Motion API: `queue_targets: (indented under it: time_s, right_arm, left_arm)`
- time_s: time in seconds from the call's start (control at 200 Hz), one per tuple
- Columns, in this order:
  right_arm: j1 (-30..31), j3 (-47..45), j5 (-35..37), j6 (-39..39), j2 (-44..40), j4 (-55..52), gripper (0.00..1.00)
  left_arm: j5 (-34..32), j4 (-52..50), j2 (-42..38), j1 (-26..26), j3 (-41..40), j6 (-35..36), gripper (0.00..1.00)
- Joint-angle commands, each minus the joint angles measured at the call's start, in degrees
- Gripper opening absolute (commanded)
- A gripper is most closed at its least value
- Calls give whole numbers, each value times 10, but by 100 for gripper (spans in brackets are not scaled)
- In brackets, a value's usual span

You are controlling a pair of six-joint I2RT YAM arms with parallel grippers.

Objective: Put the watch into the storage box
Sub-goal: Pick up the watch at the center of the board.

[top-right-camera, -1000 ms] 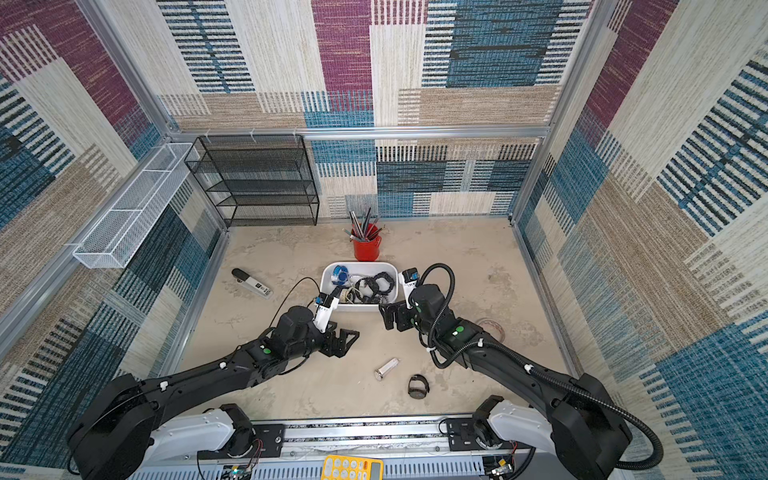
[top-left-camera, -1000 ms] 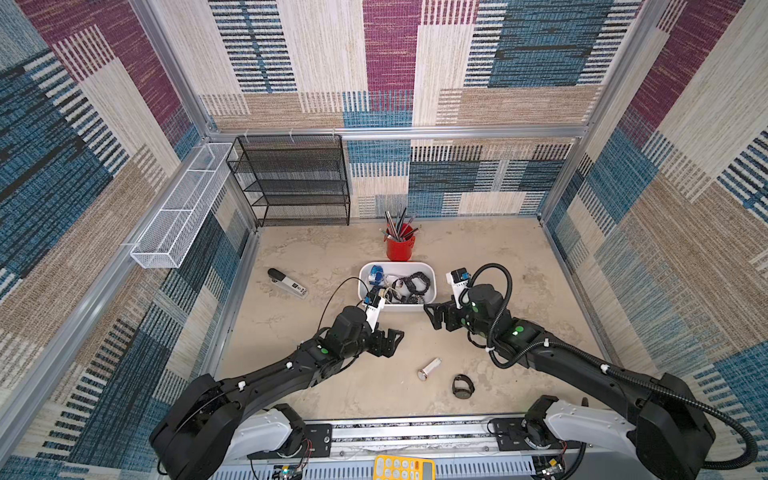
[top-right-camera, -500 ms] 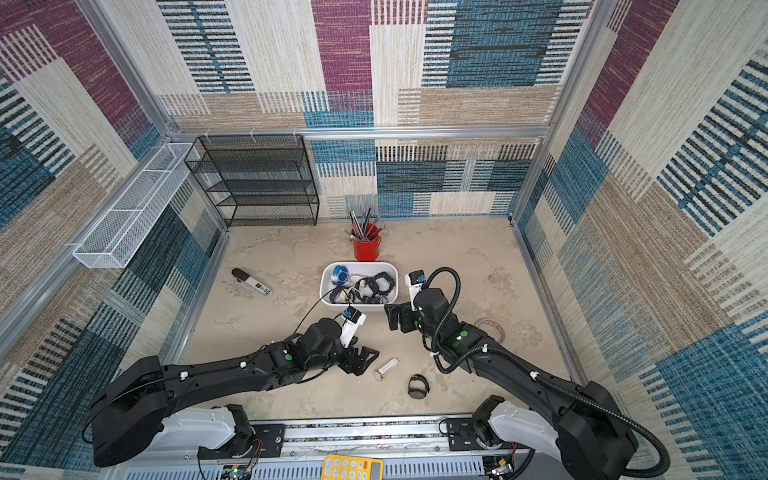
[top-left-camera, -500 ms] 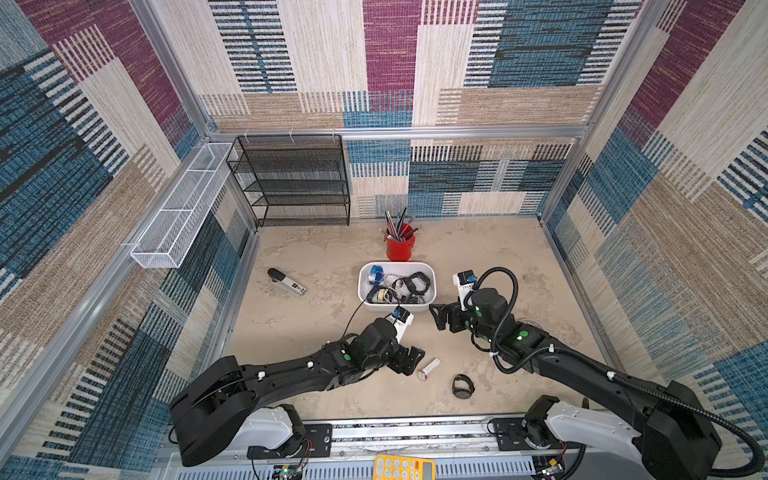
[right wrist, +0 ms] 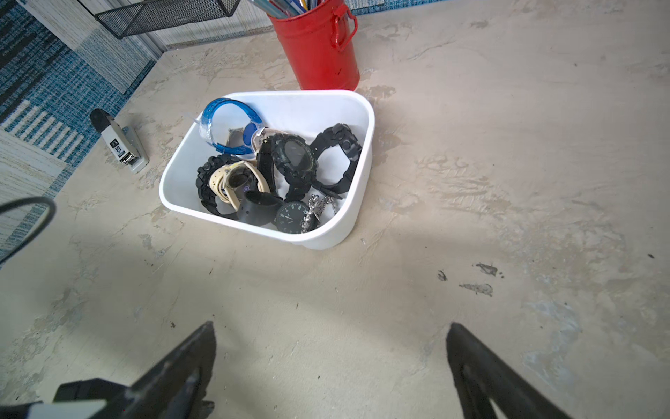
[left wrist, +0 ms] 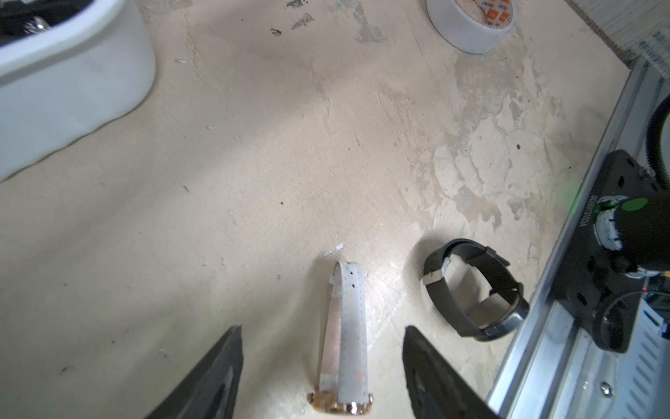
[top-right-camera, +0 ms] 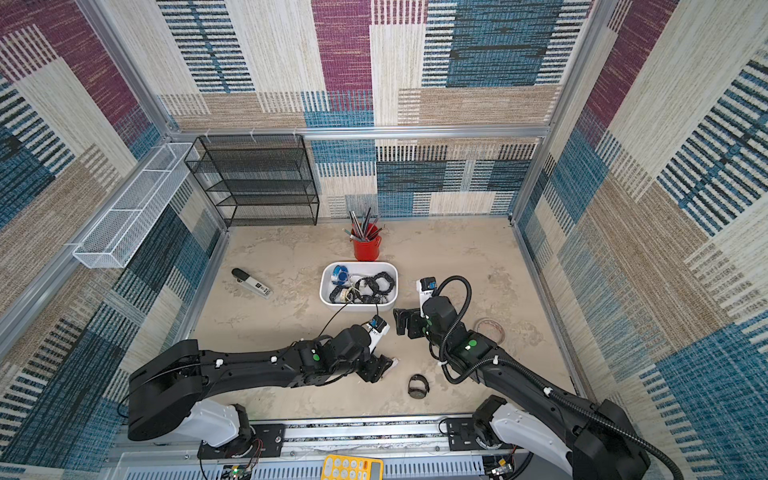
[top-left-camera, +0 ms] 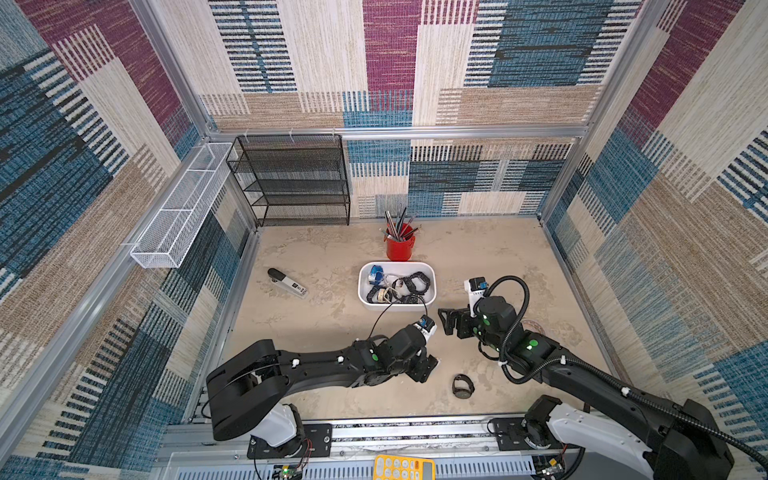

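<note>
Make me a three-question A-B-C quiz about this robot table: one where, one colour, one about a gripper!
1. Where does the red cup stand?
A. just behind the storage box
B. on the black shelf
C. in the wire basket

2. What colour is the strap of the watch between the left gripper's jaws?
A. green
B. white
C. red

3. How is the right gripper?
A. shut on a watch
B. shut on the stapler
C. open, holding nothing

Answers: 1 A, the cup stands at the box's far wall; 2 B, the left wrist view shows a white strap; 3 C, its jaws stand wide apart, nothing between.
</note>
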Motion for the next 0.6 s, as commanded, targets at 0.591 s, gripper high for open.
queue_targets:
  time_s: [0.591]
  right_arm:
    - [-1, -8, 17, 33, 18, -1, 100]
  left_arm:
    - [-19, -81, 88, -19, 66, 28, 42]
